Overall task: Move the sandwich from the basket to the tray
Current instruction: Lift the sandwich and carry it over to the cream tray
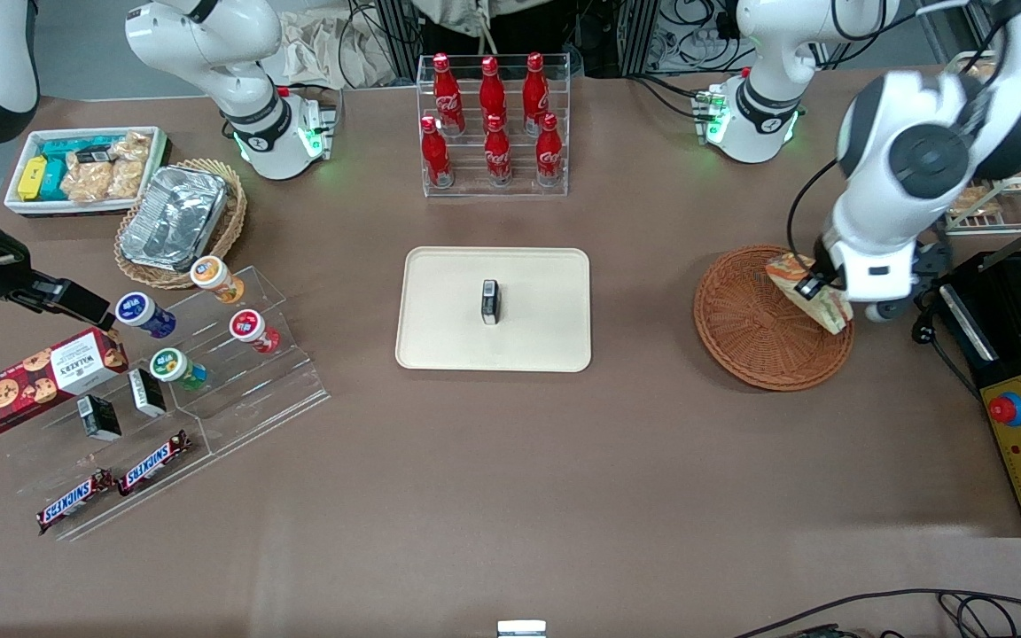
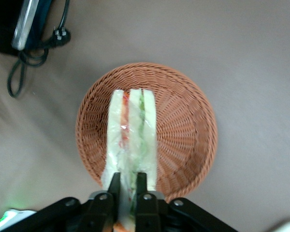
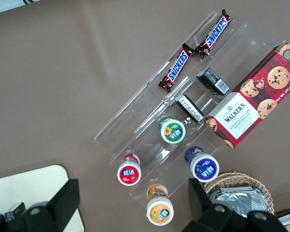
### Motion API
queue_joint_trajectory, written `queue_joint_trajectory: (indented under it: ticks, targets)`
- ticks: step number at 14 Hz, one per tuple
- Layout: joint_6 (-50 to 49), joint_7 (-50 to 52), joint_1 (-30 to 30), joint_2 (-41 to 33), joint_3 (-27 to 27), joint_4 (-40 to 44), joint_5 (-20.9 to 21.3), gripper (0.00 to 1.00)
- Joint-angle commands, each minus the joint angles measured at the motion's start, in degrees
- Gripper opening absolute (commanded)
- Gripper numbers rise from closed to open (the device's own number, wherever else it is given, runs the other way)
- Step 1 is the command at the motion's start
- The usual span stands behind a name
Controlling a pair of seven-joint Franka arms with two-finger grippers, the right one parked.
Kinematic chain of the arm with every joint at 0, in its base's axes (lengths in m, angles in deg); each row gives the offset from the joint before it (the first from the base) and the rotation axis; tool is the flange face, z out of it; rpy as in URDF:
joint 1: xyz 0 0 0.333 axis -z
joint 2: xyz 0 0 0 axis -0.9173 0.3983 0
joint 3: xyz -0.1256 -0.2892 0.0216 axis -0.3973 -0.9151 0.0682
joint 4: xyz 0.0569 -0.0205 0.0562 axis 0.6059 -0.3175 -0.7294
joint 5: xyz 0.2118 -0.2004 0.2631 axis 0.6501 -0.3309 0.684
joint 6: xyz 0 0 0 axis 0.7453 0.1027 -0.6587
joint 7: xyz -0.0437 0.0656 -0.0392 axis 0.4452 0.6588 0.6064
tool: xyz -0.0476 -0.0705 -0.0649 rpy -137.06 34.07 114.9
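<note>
My gripper (image 1: 816, 288) (image 2: 128, 181) is shut on the sandwich (image 1: 807, 291) (image 2: 131, 140), a wrapped wedge of pale bread with red and green filling. It hangs lifted high above the reddish-brown wicker basket (image 1: 754, 332) (image 2: 183, 130), over the basket's side toward the working arm's end of the table. Nothing else lies in the basket. The cream-beige tray (image 1: 448, 306) lies at the table's middle, toward the parked arm from the basket, with a small dark box (image 1: 490, 301) on it.
A clear rack of red cola bottles (image 1: 493, 124) stands farther from the front camera than the tray. A black control box (image 1: 1020, 416) and a cable (image 2: 34, 53) lie beside the basket. A tiered acrylic snack stand (image 1: 165, 390), a foil pan in a tan basket (image 1: 178, 221) and a white snack bin (image 1: 85, 168) sit toward the parked arm's end.
</note>
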Motion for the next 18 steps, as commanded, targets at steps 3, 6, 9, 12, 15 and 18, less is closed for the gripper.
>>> queue_joint_trajectory:
  ticks: [3, 6, 9, 12, 15, 18]
  targets:
    - [-9.3, -13.4, 0.3, 1.3, -0.1, 8.6, -2.4, 0.00]
    - [-10.4, -17.0, 0.2, 1.0, -4.1, 8.6, -2.5, 0.00]
    - [-10.8, -17.3, 0.2, 1.0, -9.3, 8.2, -2.5, 0.00]
    - [-9.5, -16.1, 0.4, 2.8, -13.8, 8.6, -6.9, 0.00]
    - [-2.6, -9.3, 0.4, 6.4, -19.5, 8.3, -6.3, 0.00]
    - [2.0, -5.5, 4.3, 10.7, -22.6, 8.7, -5.6, 0.00]
